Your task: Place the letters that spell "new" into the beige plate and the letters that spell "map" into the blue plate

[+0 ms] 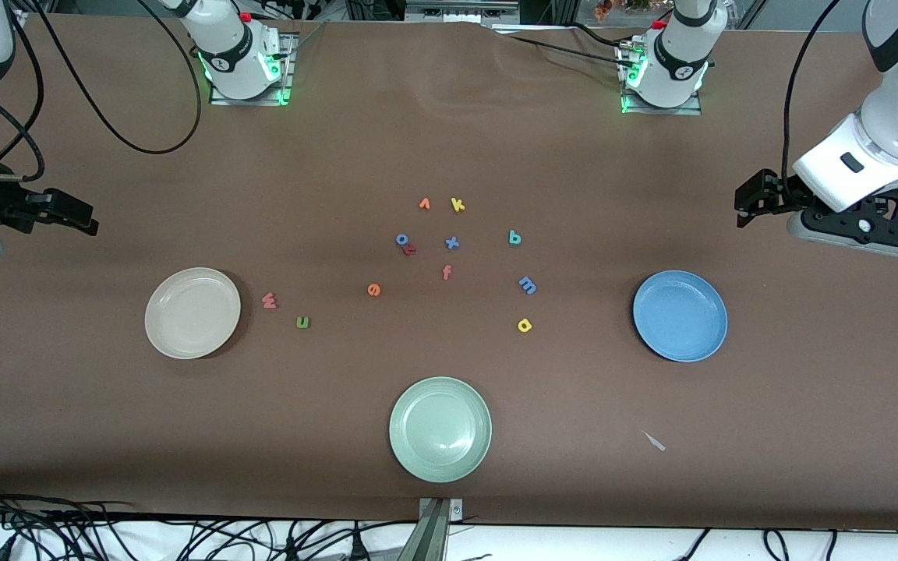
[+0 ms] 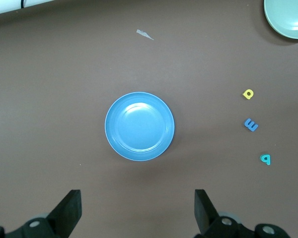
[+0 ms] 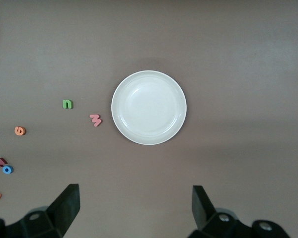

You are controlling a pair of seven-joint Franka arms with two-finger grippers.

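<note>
A brown covering (image 1: 449,140) lay across the whole bench, creased slightly near the middle of its upper edge. Black cables (image 1: 145,538) trailed over a white floor strip below the bench edge. A metal bracket (image 1: 437,526) projected at the edge's centre.

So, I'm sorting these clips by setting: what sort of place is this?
Most likely a robotics lab bench: two arm bases bolted to a brown-covered table, loose cables along its edge, and foam letters like the blue m laid out between plain plates.

letters (image 1: 449,261) lie between 2 plates (image 1: 192,312), a 3rd plate (image 1: 440,428) nearer the camera.
</note>
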